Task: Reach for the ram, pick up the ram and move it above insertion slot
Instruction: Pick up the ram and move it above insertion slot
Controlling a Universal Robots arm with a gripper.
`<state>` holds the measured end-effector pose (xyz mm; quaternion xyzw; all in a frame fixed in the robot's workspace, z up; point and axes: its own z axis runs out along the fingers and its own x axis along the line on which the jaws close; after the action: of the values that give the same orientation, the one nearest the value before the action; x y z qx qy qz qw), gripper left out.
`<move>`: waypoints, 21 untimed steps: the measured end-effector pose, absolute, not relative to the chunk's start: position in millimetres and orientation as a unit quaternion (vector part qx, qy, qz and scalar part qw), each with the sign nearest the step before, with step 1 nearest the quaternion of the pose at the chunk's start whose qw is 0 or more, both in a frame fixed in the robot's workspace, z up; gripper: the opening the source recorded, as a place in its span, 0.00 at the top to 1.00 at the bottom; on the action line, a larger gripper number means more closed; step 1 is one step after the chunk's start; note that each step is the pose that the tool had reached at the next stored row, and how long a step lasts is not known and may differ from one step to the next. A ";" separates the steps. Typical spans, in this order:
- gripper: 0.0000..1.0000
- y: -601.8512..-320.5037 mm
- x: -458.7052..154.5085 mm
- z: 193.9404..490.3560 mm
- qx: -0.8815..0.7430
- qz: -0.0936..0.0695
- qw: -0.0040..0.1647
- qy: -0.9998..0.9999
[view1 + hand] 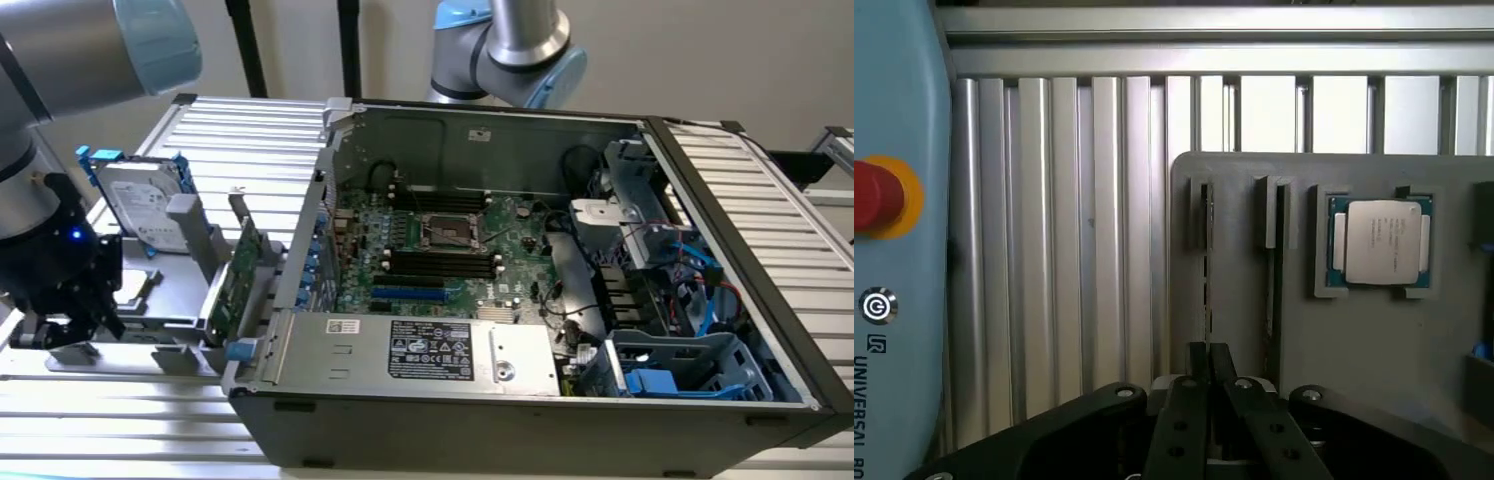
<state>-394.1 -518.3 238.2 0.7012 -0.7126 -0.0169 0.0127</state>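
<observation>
Ram (pixel 1206 262) — stands edge-on in a groove of the grey holder (pixel 1254 330), with the processor (pixel 1379 240) nearby. Gripper (pixel 1208 362) — fingers pinched narrow on the ram's end. In the exterior view this is at 9 o'clock of the open case (pixel 534 420), with the insertion slot (pixel 441 262) well apart inside.

The thin flat ram stick (pixel 1206 262) stands on edge in a grey holder groove; the long black insertion slot (pixel 441 262) lies on the motherboard.

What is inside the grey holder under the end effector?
A silver processor lies in its square recess; two narrow slots hold what look like ram sticks, edge-on. The end effector covers part of the grey holder.
</observation>
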 end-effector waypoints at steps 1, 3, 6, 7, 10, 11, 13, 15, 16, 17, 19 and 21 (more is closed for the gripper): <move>0.87 -518.3 -393.9 242.7 0.701 -0.017 0.013 -0.713; 0.87 -518.4 -393.6 251.8 0.701 -0.017 0.013 -0.713; 0.87 -518.5 -392.7 265.3 0.701 -0.017 0.012 -0.713; 0.87 -518.6 -392.3 269.7 0.701 -0.017 0.012 -0.713; 0.87 -518.7 -390.1 283.7 0.701 -0.018 0.012 -0.712; 0.87 -518.8 -389.2 288.2 0.701 -0.018 0.012 -0.712; 0.87 -518.8 -387.1 297.1 0.702 -0.018 0.012 -0.712; 0.87 -518.8 -384.4 306.3 0.702 -0.018 0.011 -0.712; 0.87 -518.8 -382.8 310.8 0.702 -0.018 0.011 -0.712; 0.87 -518.9 -380.8 315.3 0.702 -0.019 0.011 -0.712; 0.87 -518.9 -376.1 323.8 0.702 -0.019 0.010 -0.712; 0.87 -518.9 -370.2 331.8 0.702 -0.020 0.009 -0.711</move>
<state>-370.2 -518.9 331.8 0.7024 -0.7115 -0.0204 0.0092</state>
